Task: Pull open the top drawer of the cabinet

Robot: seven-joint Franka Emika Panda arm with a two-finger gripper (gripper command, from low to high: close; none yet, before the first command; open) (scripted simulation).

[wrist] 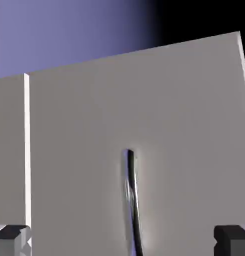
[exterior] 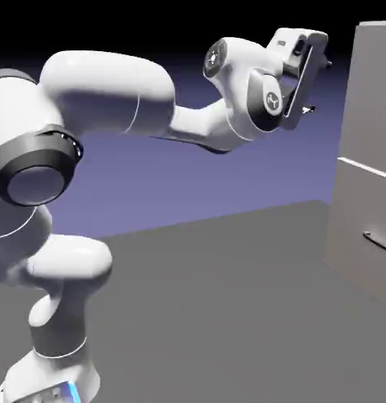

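- Plainly, the gripper (wrist: 122,240) stood wide open, with nothing between its tips.
- The top drawer (exterior: 368,94) lay ahead of the jaws, toward the exterior view's right, on the upper half of the cabinet (exterior: 375,24); its front looked closed.
- Its bar handle (wrist: 130,170) ran nearly up and down in the hand view, its far end leaning slightly left, in line with the gap between the tips.
- So the jaws opened across the bar's long axis, one tip toward the pale seam (wrist: 27,150), the other toward the cabinet's top edge; that suited a pinch without much roll.
- A clear gap parted hand from handle in the exterior view, so the coming move called for a forward reach, keeping the bar centred.
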